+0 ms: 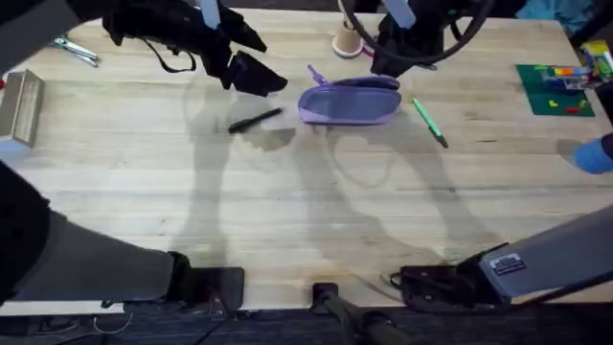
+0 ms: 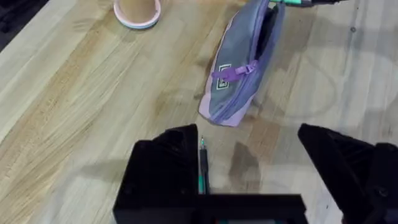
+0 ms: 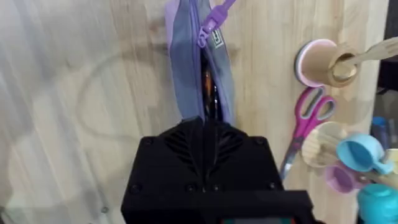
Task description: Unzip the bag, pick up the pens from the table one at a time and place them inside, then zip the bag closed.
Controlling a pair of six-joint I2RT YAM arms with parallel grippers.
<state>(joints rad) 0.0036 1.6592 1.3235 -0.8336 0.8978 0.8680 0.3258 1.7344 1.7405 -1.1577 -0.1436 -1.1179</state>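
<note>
The lavender bag (image 1: 350, 102) lies on the table (image 1: 287, 201) at the far middle, its zipper partly open and its purple pull (image 2: 233, 71) hanging at one end. My right gripper (image 3: 203, 132) is shut above the bag's (image 3: 185, 62) end. The black pen (image 1: 256, 120) lies left of the bag. My left gripper (image 1: 259, 79) hovers open just beyond that pen, and the pen (image 2: 203, 167) shows beside one of its fingers (image 2: 165, 163). The green pen (image 1: 430, 122) lies right of the bag.
A tan cup on a pink base (image 1: 347, 40) stands behind the bag, with pink-handled scissors (image 3: 306, 117) and small scoops nearby. A green mat with coloured pieces (image 1: 556, 91) sits at far right. A metal tray (image 1: 19, 105) is at the left edge.
</note>
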